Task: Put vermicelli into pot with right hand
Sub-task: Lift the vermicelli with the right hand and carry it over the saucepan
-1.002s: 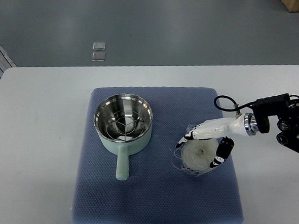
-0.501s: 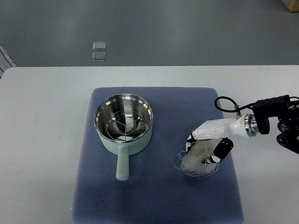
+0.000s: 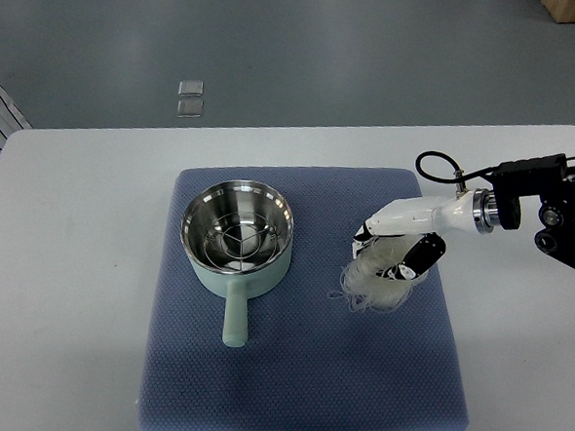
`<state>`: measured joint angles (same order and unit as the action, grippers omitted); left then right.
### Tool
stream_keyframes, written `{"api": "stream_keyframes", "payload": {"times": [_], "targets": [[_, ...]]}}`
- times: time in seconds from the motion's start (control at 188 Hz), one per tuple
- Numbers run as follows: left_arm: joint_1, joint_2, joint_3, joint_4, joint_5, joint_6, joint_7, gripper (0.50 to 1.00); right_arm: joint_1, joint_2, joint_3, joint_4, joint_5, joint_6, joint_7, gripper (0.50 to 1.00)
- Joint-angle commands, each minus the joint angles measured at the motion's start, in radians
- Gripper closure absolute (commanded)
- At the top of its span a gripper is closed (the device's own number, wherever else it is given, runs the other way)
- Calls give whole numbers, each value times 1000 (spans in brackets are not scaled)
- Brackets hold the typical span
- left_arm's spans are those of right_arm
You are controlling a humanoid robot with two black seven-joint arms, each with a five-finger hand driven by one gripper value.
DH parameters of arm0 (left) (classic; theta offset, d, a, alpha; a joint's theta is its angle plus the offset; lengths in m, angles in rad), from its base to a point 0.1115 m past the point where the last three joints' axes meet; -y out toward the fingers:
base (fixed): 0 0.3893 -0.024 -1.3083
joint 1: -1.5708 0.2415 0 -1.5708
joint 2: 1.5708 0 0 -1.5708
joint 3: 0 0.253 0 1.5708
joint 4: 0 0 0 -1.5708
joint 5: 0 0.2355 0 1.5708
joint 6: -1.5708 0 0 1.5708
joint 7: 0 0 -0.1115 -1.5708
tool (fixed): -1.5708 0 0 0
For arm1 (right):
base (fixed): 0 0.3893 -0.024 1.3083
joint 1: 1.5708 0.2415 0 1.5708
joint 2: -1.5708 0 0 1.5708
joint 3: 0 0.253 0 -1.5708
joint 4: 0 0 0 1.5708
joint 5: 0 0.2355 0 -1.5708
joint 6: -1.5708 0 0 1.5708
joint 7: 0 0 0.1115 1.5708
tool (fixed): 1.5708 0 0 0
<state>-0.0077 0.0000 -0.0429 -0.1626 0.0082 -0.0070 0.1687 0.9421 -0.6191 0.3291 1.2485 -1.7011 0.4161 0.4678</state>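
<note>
Grey floor fills the top of the view behind our white table (image 3: 80,261), which spans nearly the whole width and runs off the bottom edge. Across its middle lies a blue quilted mat (image 3: 297,372), with bare white tabletop to its left and right. On the mat's left half sits the pale green pot (image 3: 236,242), its steel inside open to us with a wire rack at the bottom and its handle pointing toward the near edge. Our right arm comes in from the right edge, dark at the wrist with a looped black cable, and ends in the white right hand (image 3: 400,244) over the mat's right half. That hand is closed on the vermicelli (image 3: 373,277), a pale translucent tangle gripped from above between the white fingers and the black-tipped thumb, with loose strands hanging down and to the left of the grip and touching or nearly touching the mat. A stretch of bare mat separates the bundle from the pot's rim, and the mat's near half lies clear. Two small clear squares (image 3: 189,99) rest on the floor beyond the table's far edge
</note>
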Motion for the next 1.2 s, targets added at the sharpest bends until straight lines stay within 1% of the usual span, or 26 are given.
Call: {"api": "stream_keyframes", "payload": {"times": [0.0, 0.171, 0.341, 0.384, 0.485, 0.629, 0.794, 0.933, 1.045, 1.194], "targets": [[0, 0, 0, 0, -1, 1, 0, 500, 38, -4, 7, -1, 23, 6, 0, 981], [0, 0, 2, 0, 1, -1, 0, 500, 138, -4, 8, -4, 67, 13, -2, 979], [0, 0, 2, 0, -1, -1, 0, 500, 268, 12, 7, -14, 89, 17, -3, 979], [0, 0, 2, 0, -1, -1, 0, 500, 296, 35, 7, -23, 90, 17, -3, 979], [0, 0, 2, 0, -1, -1, 0, 500, 371, 133, 5, -78, 100, 20, -3, 979], [0, 0, 2, 0, 1, 1, 0, 500, 414, 240, 5, -133, 120, 17, -8, 977], [0, 0, 2, 0, 1, -1, 0, 500, 417, 361, 4, -169, 118, 4, -12, 975], [2, 0, 2, 0, 1, -1, 0, 500, 376, 441, 1, -218, 110, -10, -18, 963], [2, 0, 0, 0, 1, -1, 0, 500, 339, 475, 1, -268, 110, -52, -18, 932], [2, 0, 0, 0, 1, -1, 0, 500, 288, 499, -2, -302, 107, -74, -18, 924]]}}
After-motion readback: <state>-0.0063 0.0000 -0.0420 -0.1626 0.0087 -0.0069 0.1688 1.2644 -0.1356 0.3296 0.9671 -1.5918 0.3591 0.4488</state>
